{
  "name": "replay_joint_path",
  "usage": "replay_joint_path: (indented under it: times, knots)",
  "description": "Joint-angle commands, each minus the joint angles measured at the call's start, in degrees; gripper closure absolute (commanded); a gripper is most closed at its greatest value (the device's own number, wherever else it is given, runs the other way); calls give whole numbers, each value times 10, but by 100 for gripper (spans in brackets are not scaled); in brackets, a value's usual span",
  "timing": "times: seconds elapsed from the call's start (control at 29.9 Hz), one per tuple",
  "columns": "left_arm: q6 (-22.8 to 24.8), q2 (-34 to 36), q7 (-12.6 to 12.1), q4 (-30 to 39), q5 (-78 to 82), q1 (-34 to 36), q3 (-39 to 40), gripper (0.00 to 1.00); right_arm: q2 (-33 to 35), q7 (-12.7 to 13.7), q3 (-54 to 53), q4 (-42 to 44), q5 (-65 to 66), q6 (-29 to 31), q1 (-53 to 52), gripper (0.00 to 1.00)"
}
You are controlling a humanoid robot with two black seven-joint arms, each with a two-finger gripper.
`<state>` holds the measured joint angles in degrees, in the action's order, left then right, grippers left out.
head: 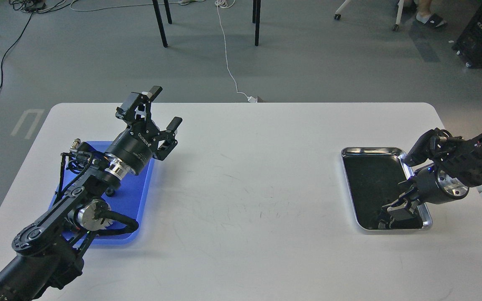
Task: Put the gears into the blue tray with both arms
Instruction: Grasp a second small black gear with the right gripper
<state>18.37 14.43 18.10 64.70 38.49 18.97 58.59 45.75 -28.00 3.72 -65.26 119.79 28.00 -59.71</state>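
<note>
Hovering above the blue tray (140, 196) at the left of the white surface (245, 188), the left tool (163, 106) points up and away with its two fingers spread wide and nothing between them. One small dark gear (110, 192) appears to lie on the tray just under the wrist, though the arm hides much of the tray floor, so any others there cannot be counted. The risk on this side is the forearm or its cable loop sweeping low over the tray, nudging it or knocking the gear over the low rim.

At the right, the right tool (391, 215) reaches down into the near corner of the steel tray (385, 149). Black fingers against a dark floor make it impossible to tell whether they are parted or pinched, or whether a gear sits between them. No gear can be made out on that floor. From here a blind pinch could miss, scrape the floor, push the light tray along the surface, or lift a poorly seated gear that drops during the long carry across to the blue tray.
</note>
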Motion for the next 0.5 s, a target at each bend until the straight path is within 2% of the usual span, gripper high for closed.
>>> replay_joint_path:
  times: [0.0, 0.47]
  knots:
    - [0, 0, 0, 0, 0, -2, -1, 2, -7, 0, 1, 12, 0, 0, 0, 31]
    - [0, 4, -1, 0, -1, -8, 1, 2, -8, 0, 2, 18, 0, 0, 3, 40]
